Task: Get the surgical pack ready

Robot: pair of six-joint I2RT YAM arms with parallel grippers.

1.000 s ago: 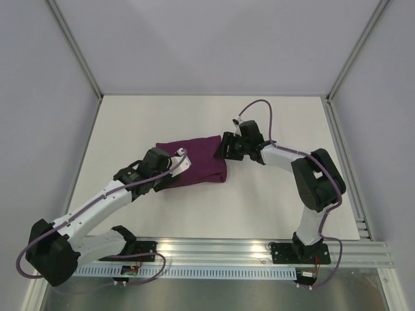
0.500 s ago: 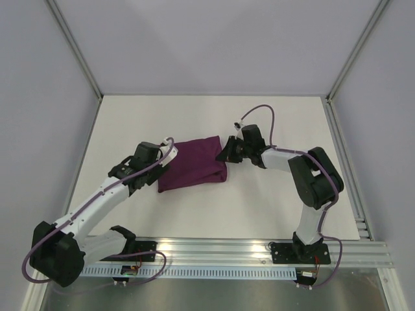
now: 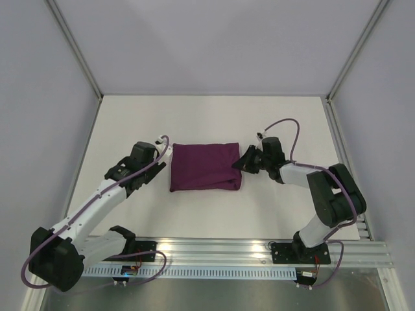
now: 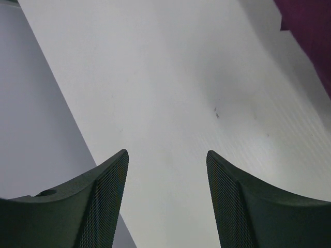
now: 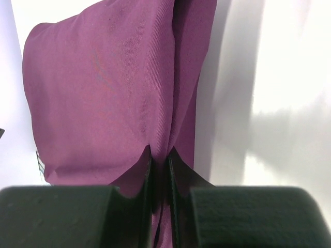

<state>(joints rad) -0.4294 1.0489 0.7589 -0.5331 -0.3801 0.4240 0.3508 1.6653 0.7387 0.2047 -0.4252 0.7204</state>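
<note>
Left gripper [image 3: 159, 148]: fingers spread, nothing between them, over bare table [image 3: 194, 116] just left of the cloth's far-left corner. Cloth [image 3: 204, 167] sits mid-table, folded to a rectangle, long axis left-right, edges roughly square to the table. Right gripper [image 3: 242, 162] is pinched tight on a fold at its right edge. I see bare table on the cloth's far and near sides.

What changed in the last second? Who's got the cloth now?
The right gripper, shut on the right edge of the purple cloth bundle, dragged it rightward. The left gripper backed off left, now open over the table. The bundle stayed folded.
</note>
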